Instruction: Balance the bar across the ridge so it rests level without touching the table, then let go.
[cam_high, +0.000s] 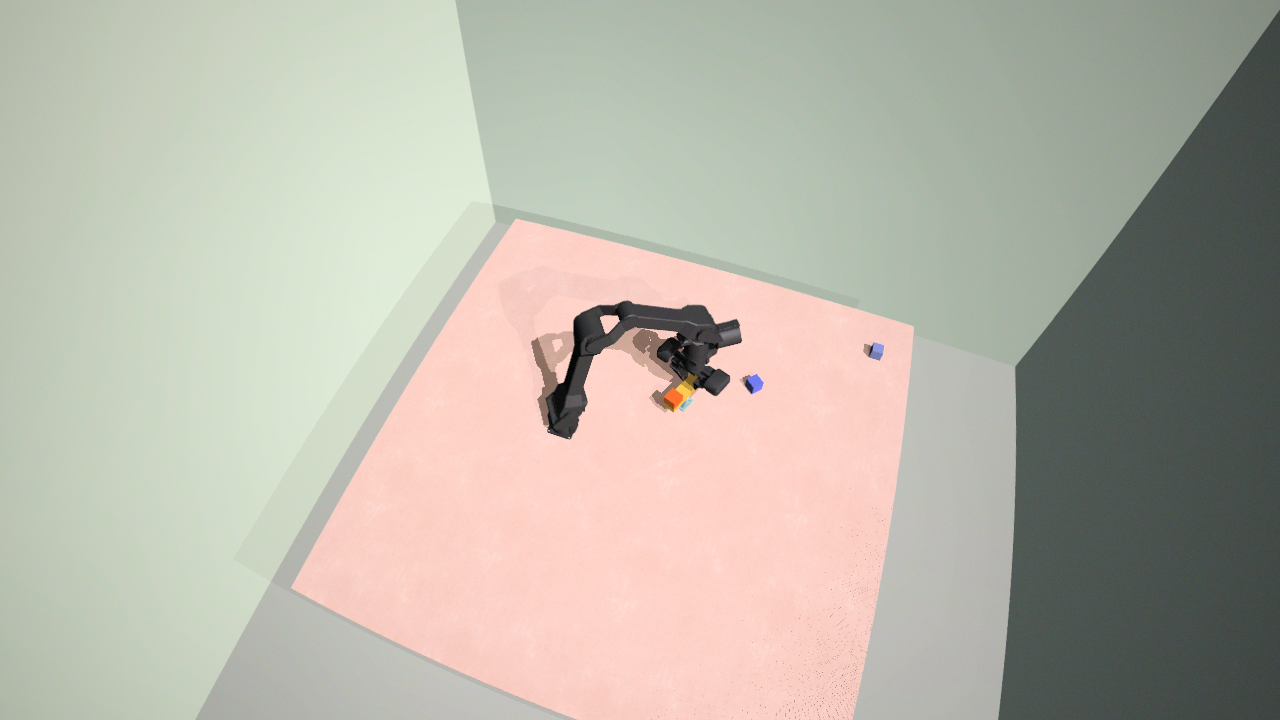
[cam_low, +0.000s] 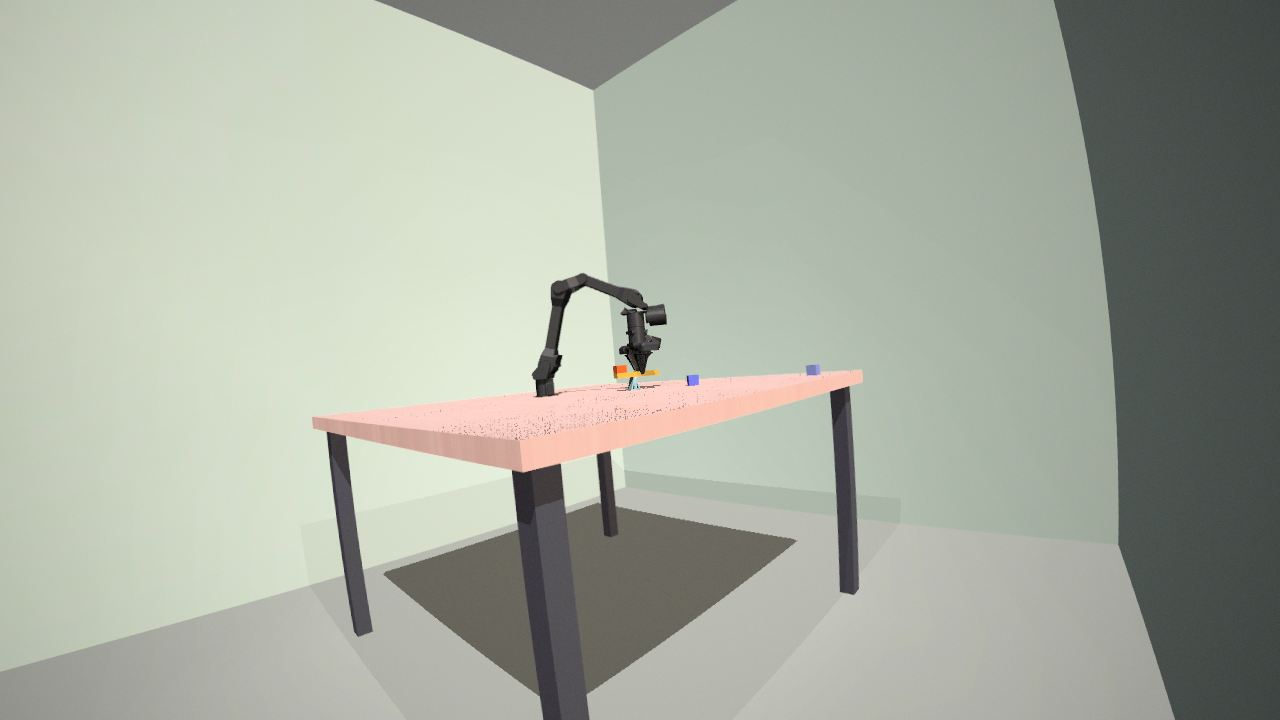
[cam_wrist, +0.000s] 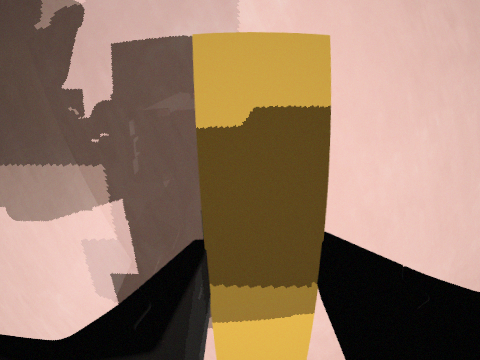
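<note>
The gripper (cam_low: 640, 365) is clamped on the yellow bar (cam_low: 637, 372), held level over the pale blue ridge (cam_low: 633, 383) at mid-frame on the desk (cam_low: 572, 420). Placement is in hand; next, I judge, lower it centred, then release.

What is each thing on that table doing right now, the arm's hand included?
Hand: shut on the bar.
Bar: held about level above the table, orange block on one end.
Ridge: standing under the bar; contact unclear.
Near blue cube: resting on the table, apart.
Far blue cube: resting near the table's corner.
</note>
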